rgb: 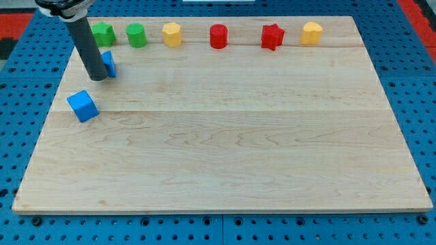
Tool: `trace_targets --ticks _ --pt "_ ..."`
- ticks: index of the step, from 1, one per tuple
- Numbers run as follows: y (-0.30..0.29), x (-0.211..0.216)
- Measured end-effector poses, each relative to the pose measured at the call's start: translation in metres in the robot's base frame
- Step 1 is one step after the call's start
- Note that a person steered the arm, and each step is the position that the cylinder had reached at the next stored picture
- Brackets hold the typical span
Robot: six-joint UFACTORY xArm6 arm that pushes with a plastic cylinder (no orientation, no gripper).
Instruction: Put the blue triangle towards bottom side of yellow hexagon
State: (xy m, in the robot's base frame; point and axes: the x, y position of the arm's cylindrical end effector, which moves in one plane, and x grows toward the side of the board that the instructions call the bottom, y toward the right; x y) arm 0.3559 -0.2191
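Note:
My dark rod comes down at the view's top left, and my tip (97,77) rests on the board. A small blue block (110,63), apparently the blue triangle, sits right against the rod's right side and is partly hidden by it. The yellow hexagon (172,34) stands in the top row, up and to the right of the tip. A blue cube (82,105) lies below and slightly left of the tip, apart from it.
The wooden board (231,156) carries a row of blocks along its top: a green star (102,32), a green cylinder (136,35), a red cylinder (218,36), a red star (272,36) and another yellow block (312,33).

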Motion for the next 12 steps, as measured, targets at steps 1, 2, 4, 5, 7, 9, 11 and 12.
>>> trace_targets --ticks 1,2,4,5,7,9,11,12 --pt "-0.023 -0.017" --pt "-0.065 -0.03" --pt "-0.024 -0.031" --pt "0.024 -0.031" --pt "0.066 -0.02" --pt "0.137 -0.019" --pt "0.139 -0.031" --pt "0.126 -0.042"
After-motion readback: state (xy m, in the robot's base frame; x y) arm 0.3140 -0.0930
